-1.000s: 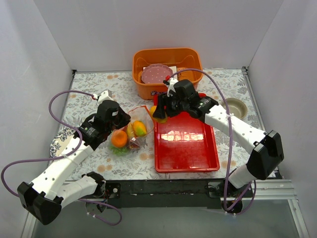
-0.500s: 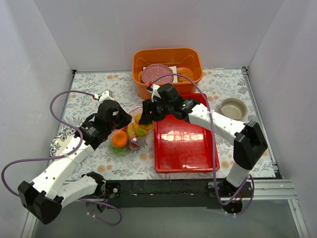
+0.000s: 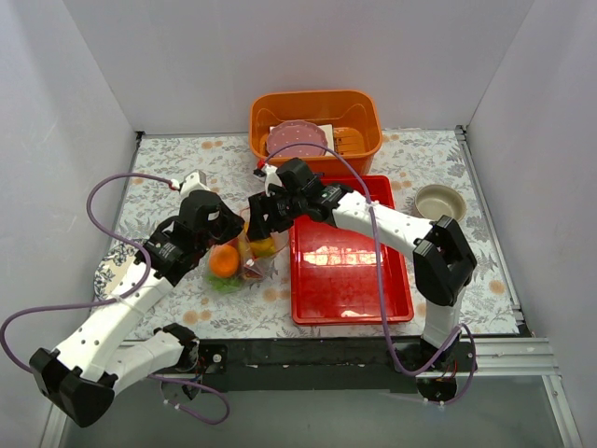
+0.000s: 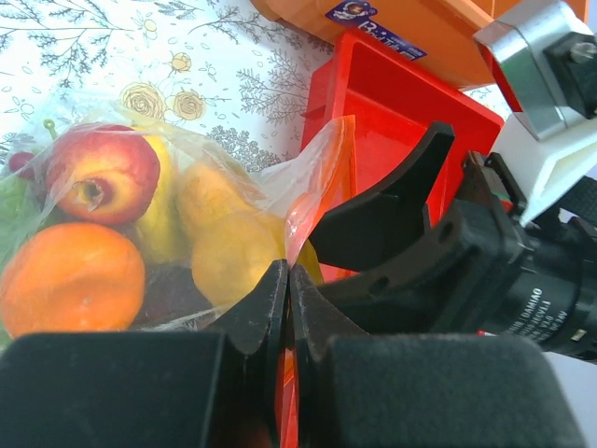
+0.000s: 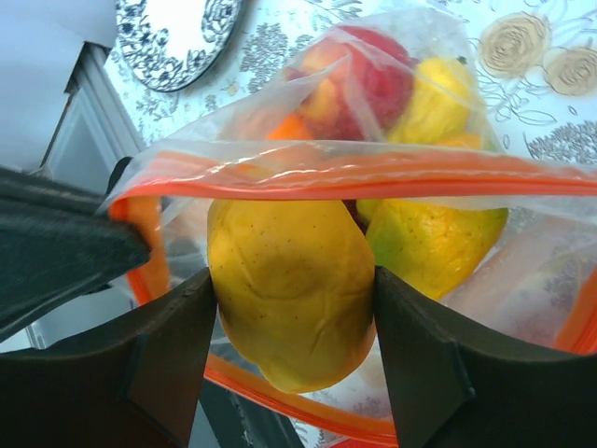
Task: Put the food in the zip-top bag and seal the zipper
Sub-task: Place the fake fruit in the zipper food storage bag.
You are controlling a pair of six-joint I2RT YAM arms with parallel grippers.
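The zip-top bag [image 3: 244, 263] lies on the flowered cloth left of the red tray, with food inside: an orange [image 4: 70, 289], a red apple [image 4: 103, 173] and yellow mangoes [image 4: 233, 254]. My left gripper [image 4: 287, 271] is shut on the bag's mouth edge, and the orange-red zipper [image 4: 291, 378] shows between its jaws. My right gripper [image 5: 294, 278] is opening around a yellow mango [image 5: 289, 313], one finger on each side of it, right in the bag's open mouth. The upper zipper [image 5: 373, 177] crosses just above this mango. Another mango [image 5: 434, 238] lies behind it in the bag.
A red tray [image 3: 350, 275] lies right of the bag. An orange bin [image 3: 359, 117] with a pink plate [image 3: 297, 138] stands at the back. A small bowl [image 3: 439, 202] sits at the right. A patterned plate [image 3: 104, 271] lies at the left, partly under my left arm.
My right gripper has carried the yellow mango leftward from over the red tray's far-left corner to the bag's mouth. The left gripper has kept its hold on the bag.
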